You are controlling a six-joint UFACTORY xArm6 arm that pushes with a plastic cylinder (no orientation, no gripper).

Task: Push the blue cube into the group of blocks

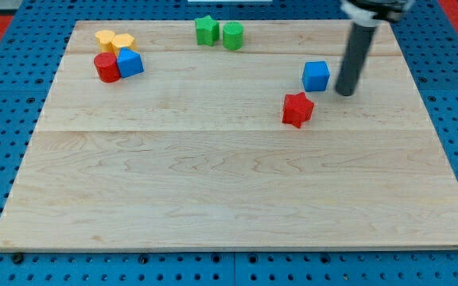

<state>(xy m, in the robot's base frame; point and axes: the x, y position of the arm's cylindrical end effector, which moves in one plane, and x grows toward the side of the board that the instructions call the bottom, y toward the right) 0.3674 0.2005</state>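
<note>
While my tip (pixel 345 92) rests on the wooden board (pixel 229 183) just to the view's right of the blue cube (pixel 316 76), apart from it by a thin gap, the red star-shaped block (pixel 297 110) sits just below and left of that cube, off the straight line toward the cluster at the view's top left. That cluster holds four touching blocks: two yellow blocks (pixel 114 40), a red cylinder (pixel 106 68) and a second blue block (pixel 130 63). Two green blocks (pixel 207 30), one a cylinder (pixel 232 36), stand at the top centre, making eight blocks in all; the rod has no fingers to open or close.
</note>
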